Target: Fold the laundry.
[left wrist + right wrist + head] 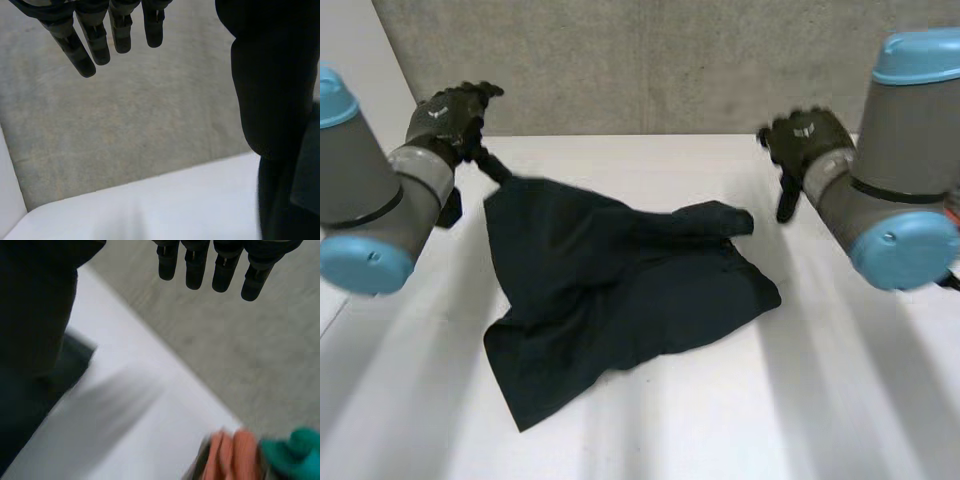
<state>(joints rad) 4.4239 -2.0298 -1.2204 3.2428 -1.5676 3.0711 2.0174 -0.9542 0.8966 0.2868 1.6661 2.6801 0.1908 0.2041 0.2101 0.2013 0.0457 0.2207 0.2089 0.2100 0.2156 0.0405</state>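
Left hand [448, 115] upper left, right hand [805, 140] upper right, both raised, fingers straight, off the thumbs. Dark cloth [620, 290] lies rumpled at centre.

cloth [610, 290] on table [820, 400], between left robot hand [445, 118] and right robot hand [805, 140]

A white table [650, 430] stretched before me, its top streaked with soft bands of light. Behind it rose a rough grey concrete wall [620, 60], with a paler panel [360, 40] at my left.
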